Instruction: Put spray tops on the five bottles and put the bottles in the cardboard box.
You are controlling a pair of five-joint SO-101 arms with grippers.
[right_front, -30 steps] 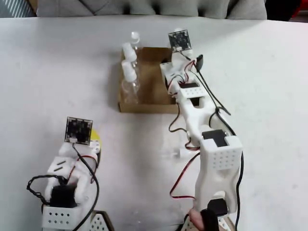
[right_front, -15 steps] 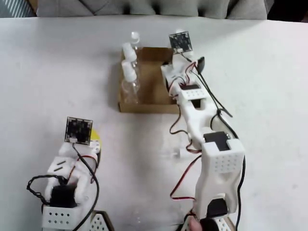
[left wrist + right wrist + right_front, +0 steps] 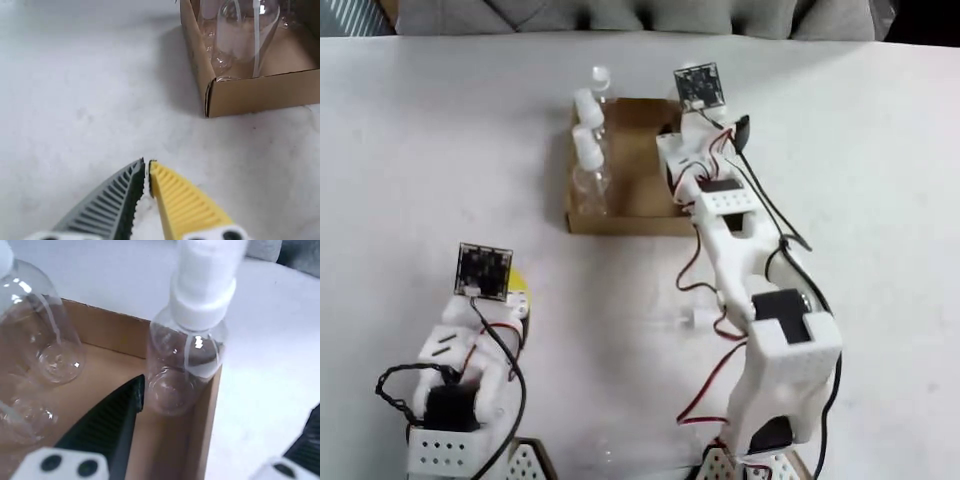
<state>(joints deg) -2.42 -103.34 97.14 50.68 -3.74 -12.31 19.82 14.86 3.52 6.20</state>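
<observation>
Your right pincer hangs spread over the far right corner of the brown cardboard box. Its black finger sits inside the box, and the other finger is outside the wall. Between them is the clear plastic bottle with its white spray top, its base in that corner and close against the box wall. The black fingertip is just beside the bottle's base; you cannot tell whether it touches.

This looks like the release of that bottle, so the job now is a clean exit:

- Hold the fingers wide and lift straight up, not sideways. A sideways drag could catch the box wall or tip the bottle.
- Clear the spray top before you swing away, because it is the tallest part and the easiest to clip.
- The light box may slide if a finger hooks its edge.

The other clear capped bottles lie along the opposite side of the box, well apart from this one.

Your left pincer, grey and yellow, is pressed together and empty. It sits low over the white tabletop, near the box's front corner.
</observation>
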